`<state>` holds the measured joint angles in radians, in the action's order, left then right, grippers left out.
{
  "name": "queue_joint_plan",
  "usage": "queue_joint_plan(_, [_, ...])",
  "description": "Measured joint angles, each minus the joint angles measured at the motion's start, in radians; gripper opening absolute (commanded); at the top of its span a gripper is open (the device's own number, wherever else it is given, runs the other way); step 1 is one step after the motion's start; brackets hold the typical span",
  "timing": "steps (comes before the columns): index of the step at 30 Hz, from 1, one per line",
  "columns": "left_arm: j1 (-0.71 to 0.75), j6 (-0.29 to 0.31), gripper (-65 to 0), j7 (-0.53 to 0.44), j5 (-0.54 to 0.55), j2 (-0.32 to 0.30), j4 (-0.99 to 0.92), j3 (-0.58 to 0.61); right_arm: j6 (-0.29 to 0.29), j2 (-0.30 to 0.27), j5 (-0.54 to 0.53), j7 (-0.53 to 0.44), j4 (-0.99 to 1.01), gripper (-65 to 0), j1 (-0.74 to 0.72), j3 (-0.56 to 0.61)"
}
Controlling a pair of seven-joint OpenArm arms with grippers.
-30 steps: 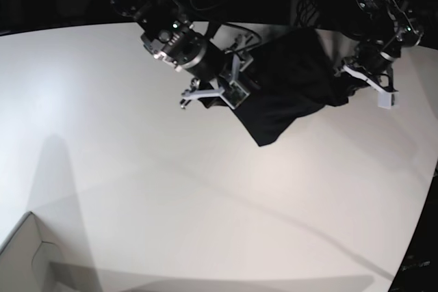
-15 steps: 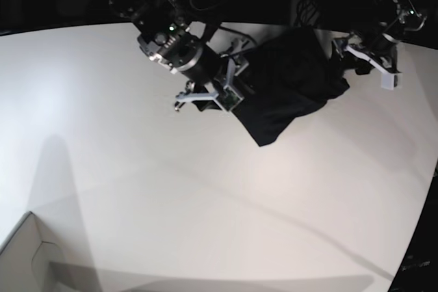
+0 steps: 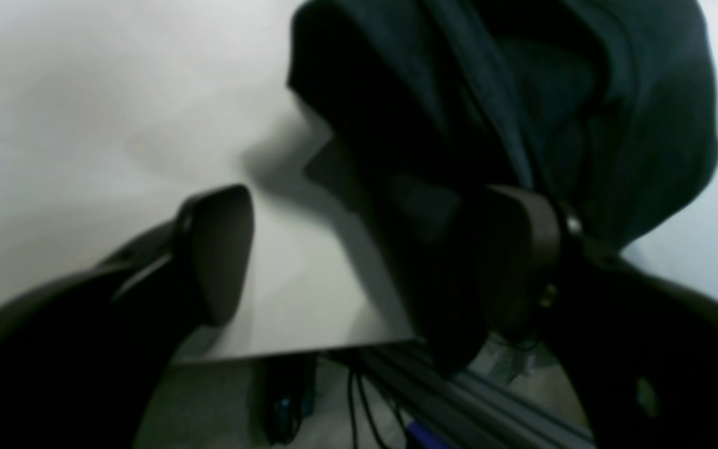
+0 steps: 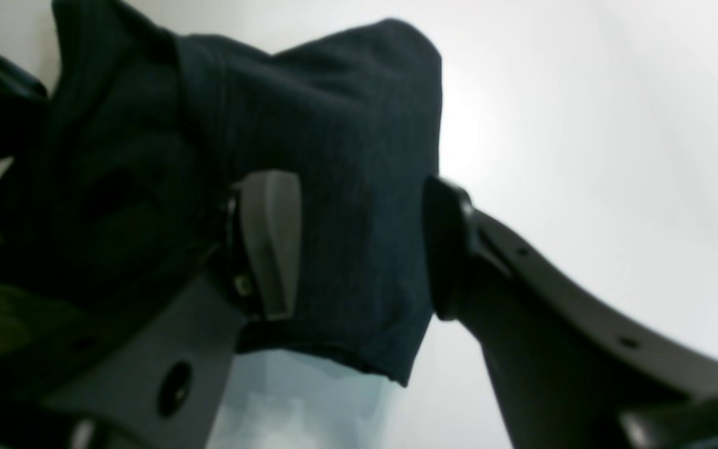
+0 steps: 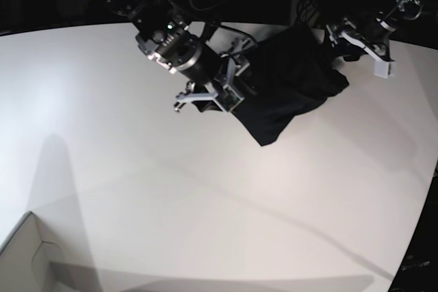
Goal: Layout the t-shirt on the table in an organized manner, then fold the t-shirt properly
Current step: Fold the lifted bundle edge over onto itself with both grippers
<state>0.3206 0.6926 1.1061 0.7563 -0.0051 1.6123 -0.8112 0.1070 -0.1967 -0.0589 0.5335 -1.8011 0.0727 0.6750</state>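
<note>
The black t-shirt lies bunched in a heap at the far side of the white table, one corner pointing toward the near edge. My right gripper is at the shirt's left edge in the base view. Its wrist view shows the right gripper open, with a fold of the t-shirt spanning the gap between its fingers. My left gripper hovers above the shirt's right edge. The left gripper stands wide open, and the t-shirt lies below one of its fingers.
A pale cardboard box corner juts in at the near left. The table's far edge runs right under my left gripper, with cables and a metal rail below it. Dark equipment lines the back.
My left gripper has opened, letting go of the shirt's right edge, and has risen toward the back. My right gripper has shifted slightly left. The shirt has barely moved.
</note>
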Motion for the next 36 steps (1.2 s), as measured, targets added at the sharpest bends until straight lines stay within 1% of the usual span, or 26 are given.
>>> queue_joint_plan(2, [0.000,0.000,-12.2,0.005,0.017,0.001,0.000,0.003,0.000,0.000,0.000,0.000,0.000,-33.1,0.000,0.000])
queue_joint_plan(5, [0.018,0.000,-12.2,0.020,0.042,0.006,0.002,0.003,0.000,-0.021,0.000,0.001,0.000,-33.1,0.000,0.000])
queue_joint_plan(7, [0.034,0.000,-12.2,0.040,0.057,0.001,0.003,0.000,0.000,-0.028,0.002,0.000,0.000,-33.1,0.006,-0.002])
queue_joint_plan(9, [0.051,0.000,-12.2,0.039,0.074,-0.004,0.004,-0.001,0.000,-0.027,0.003,0.000,0.000,-33.1,0.011,-0.002])
queue_joint_plan(11, [0.062,0.000,-12.2,0.056,0.074,-0.027,0.015,0.002,0.000,-0.027,0.000,0.000,0.000,-33.1,0.011,0.001])
queue_joint_plan(14, [0.088,0.000,-12.2,0.045,0.074,-0.063,0.055,-0.001,0.000,-0.031,0.002,-0.001,0.000,-33.1,0.011,0.000])
queue_joint_plan(19, [0.106,0.000,-12.2,0.056,0.080,-0.068,0.111,-0.001,0.000,-0.033,0.002,-0.001,0.000,-33.1,0.013,0.000])
queue_joint_plan(23, [0.106,0.000,-12.2,0.049,0.230,-0.077,0.118,0.006,0.000,-0.033,0.002,-0.001,0.000,-33.1,0.013,-0.001])
queue_joint_plan(26, [0.101,0.000,-12.2,0.050,0.306,-0.076,0.115,0.010,0.000,-0.033,0.002,-0.001,0.000,-33.1,0.013,0.000])
queue_joint_plan(31, [0.075,0.000,-12.2,0.042,0.293,-0.033,0.098,0.089,0.000,-0.033,0.001,-0.001,0.000,-33.1,0.014,0.000])
queue_joint_plan(33, [0.075,0.000,-12.2,0.036,0.264,-0.016,0.069,0.093,0.000,-0.034,0.003,0.000,0.000,-33.1,0.013,0.000])
queue_joint_plan(35, [0.076,0.000,-12.2,0.051,0.216,0.002,0.052,0.091,0.000,-0.034,0.002,0.000,0.000,-33.1,0.011,-0.001])
queue_joint_plan(36, [0.076,0.000,-12.2,0.050,0.212,0.005,0.051,0.090,0.000,-0.033,0.002,0.000,0.000,-33.1,0.011,0.000])
